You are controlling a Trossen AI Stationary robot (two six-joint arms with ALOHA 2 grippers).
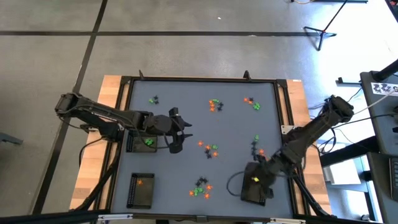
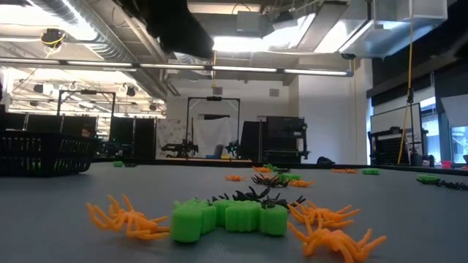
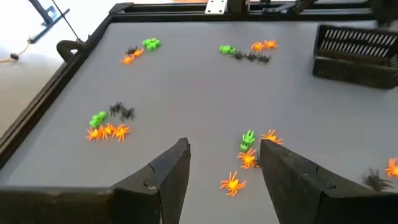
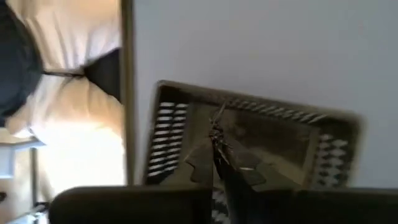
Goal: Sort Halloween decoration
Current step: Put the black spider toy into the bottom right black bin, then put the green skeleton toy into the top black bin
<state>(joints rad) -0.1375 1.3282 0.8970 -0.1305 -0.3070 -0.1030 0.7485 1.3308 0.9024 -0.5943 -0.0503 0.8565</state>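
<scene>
My left gripper (image 3: pixel 224 168) hangs with fingers spread, holding nothing; orange and green trinkets (image 3: pixel 247 149) lie on the table just beyond the tips. My right gripper (image 4: pixel 217 140) (over a black tray (image 4: pixel 336 134)) has fingers pressed together on a small black trinket (image 4: pixel 216 121).

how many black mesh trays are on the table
3: one tray near the front left, one under the left arm, one under the right arm at front right; arms partly cover two.
</scene>
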